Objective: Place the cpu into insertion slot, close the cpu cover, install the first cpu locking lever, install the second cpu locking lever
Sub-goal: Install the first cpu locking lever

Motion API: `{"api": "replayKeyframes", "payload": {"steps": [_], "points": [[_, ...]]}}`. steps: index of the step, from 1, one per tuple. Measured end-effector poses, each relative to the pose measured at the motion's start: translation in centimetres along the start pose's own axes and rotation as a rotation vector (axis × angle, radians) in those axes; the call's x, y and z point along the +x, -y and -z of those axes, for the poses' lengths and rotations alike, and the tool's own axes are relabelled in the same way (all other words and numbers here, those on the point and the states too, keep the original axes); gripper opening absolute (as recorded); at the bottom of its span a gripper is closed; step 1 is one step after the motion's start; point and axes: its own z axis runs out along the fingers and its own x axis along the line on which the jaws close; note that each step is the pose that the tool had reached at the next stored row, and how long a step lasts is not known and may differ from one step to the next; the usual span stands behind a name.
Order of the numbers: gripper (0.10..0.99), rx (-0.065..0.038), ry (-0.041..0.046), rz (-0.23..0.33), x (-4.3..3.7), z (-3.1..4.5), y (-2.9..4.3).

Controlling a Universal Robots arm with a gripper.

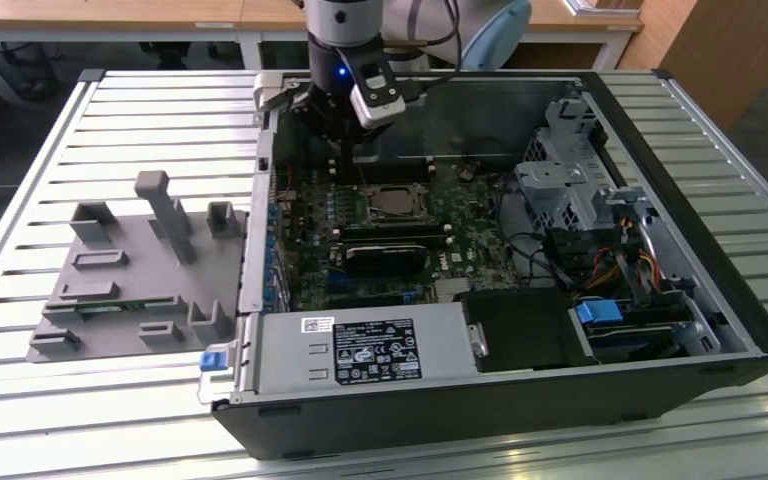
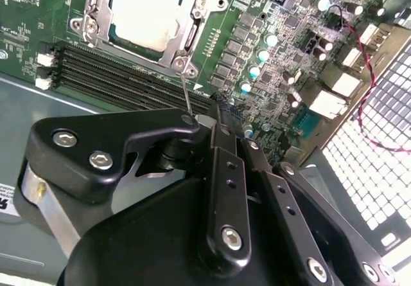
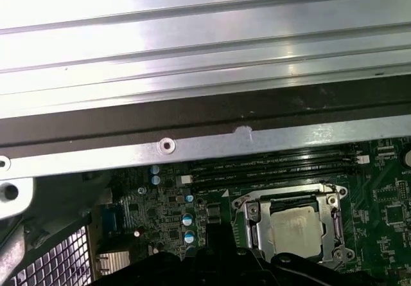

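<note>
Shows the cpu (image 2: 144, 9) seated in the insertion slot (image 3: 262, 231), framed by the cpu cover (image 2: 194, 38), gripper (image 2: 212, 122) beside a thin locking lever (image 2: 185, 92), jaws shut; likely light, stiff, fragile, best held by edges.

From my end the cpu (image 2: 144, 9) lid looks like dull, brushed silvery metal, the cpu cover (image 2: 192, 35) shinier steel. Motherboard (image 2: 215, 29) is glossy green, table (image 1: 144, 110) slats bare ribbed metal, fixture (image 1: 117, 300) matt grey plastic.
</note>
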Motion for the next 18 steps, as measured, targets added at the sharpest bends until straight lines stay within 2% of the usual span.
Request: {"api": "replayKeyframes", "payload": {"steps": [8,11,14,18], "points": [[0.106,0.0,-0.0004,0.014,0.12,-0.03,-0.74],[0.106,0.0,-0.0008,0.024,0.0,-0.03,-0.8],[0.106,0.0,-0.0011,0.031,-0.56,-0.05,-0.87],[0.106,0.0,-0.0013,0.036,-1.75,-0.08,-1.03]]}}
